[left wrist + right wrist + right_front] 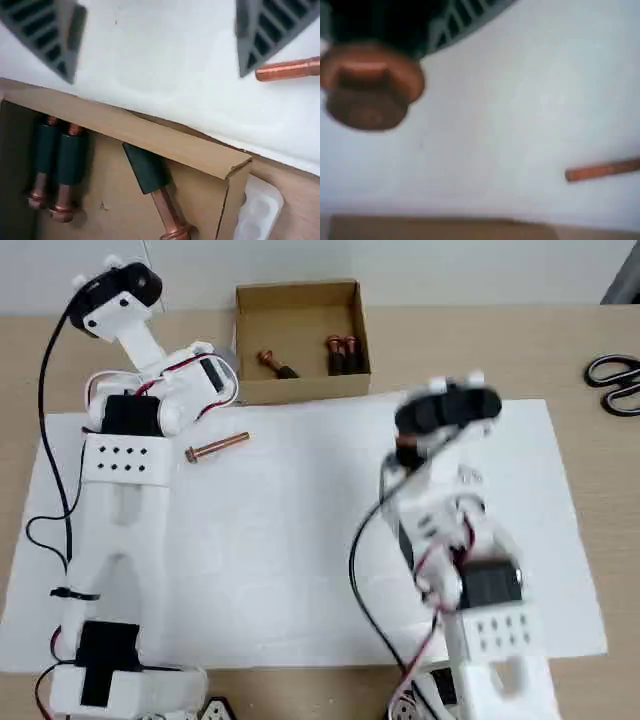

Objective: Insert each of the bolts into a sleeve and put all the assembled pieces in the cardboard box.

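Box (300, 390) holds three assemblies (340, 355), paper (300, 540) one bolt (217, 447), right gripper (408, 448) another.

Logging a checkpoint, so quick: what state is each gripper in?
Left gripper: open, holding nothing.
Right gripper: closed on a bolt.

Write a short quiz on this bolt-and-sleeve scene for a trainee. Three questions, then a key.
1. Count: how many assembled pieces lie in the cardboard box?
2. True or false: the left gripper is shut on a bolt.
3. Where does the loose bolt lie? A: in the cardboard box. B: on the white sheet. C: on the floor.
Key: 1. Three. 2. False: it is open and empty. 3. B.
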